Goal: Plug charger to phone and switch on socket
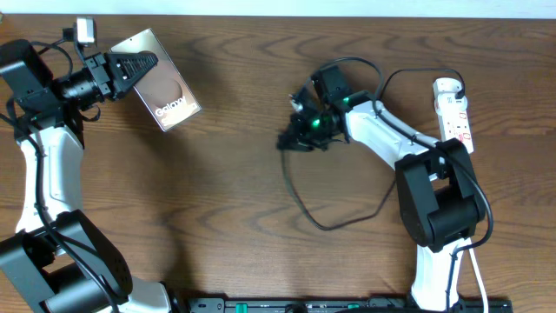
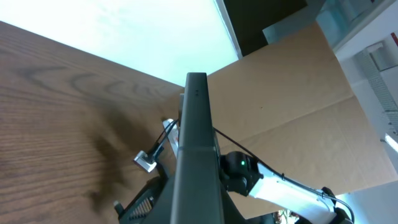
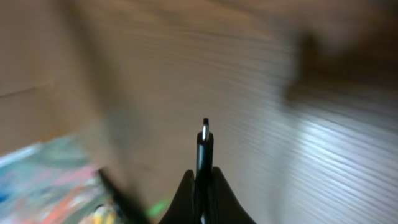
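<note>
The phone [image 1: 163, 91] is held off the table at the far left, screen up, with "Galaxy" text showing. My left gripper [image 1: 130, 68] is shut on its upper end. In the left wrist view the phone [image 2: 198, 155] shows edge-on as a dark slab between the fingers. My right gripper [image 1: 289, 139] is at mid table, shut on the charger [image 1: 300, 196], whose thin black cable loops down and back to the right. In the right wrist view the plug tip [image 3: 204, 134] sticks up between the shut fingers [image 3: 204, 180]. The socket [image 1: 456, 113] lies at the far right.
The right arm [image 1: 382, 130] stretches from the lower right across toward mid table. A brown cardboard sheet [image 2: 292, 99] stands beyond the table's right edge. A white cord [image 1: 480, 278] runs down at the lower right.
</note>
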Controlling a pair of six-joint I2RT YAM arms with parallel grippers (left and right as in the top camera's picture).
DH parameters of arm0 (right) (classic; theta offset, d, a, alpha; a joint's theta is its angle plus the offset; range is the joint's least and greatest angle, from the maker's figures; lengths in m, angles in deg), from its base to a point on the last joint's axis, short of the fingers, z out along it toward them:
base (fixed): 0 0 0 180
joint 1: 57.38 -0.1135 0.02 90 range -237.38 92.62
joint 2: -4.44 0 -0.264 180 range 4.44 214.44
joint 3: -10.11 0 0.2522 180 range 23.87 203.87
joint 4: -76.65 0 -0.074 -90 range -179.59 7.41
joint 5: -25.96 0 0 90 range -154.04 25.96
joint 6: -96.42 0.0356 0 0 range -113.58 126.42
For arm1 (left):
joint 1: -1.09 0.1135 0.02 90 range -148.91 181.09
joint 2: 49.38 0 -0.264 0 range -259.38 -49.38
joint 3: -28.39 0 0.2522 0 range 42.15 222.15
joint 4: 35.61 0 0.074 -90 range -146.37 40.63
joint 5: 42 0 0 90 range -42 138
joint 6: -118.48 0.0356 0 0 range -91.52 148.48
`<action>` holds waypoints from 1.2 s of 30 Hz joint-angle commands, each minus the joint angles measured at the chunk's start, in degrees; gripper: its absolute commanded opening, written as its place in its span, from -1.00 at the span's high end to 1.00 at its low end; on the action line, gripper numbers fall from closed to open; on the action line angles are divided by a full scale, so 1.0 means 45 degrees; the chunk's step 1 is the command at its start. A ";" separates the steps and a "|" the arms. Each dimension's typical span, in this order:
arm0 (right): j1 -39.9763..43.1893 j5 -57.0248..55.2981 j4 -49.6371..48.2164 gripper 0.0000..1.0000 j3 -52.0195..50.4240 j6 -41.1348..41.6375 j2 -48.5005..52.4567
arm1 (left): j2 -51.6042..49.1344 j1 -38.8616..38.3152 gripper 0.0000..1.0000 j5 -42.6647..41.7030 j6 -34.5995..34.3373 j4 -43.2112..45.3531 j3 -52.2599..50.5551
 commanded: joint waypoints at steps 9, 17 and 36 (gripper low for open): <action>-0.0058 -0.5882 0.4585 0.98 0.0967 -0.0651 -0.0355 | 0.0131 0.0015 0.85 -0.0437 -0.0112 0.0063 0.0024; -0.0306 -0.6096 0.5707 0.98 0.0860 -0.0466 -0.0350 | 0.0131 0.0015 0.85 -0.0442 -0.0112 0.0063 0.0024; -0.1161 -0.6946 0.5707 0.98 0.0214 0.0350 -0.0350 | 0.0131 0.0015 0.85 -0.0442 -0.0107 -0.0136 0.0024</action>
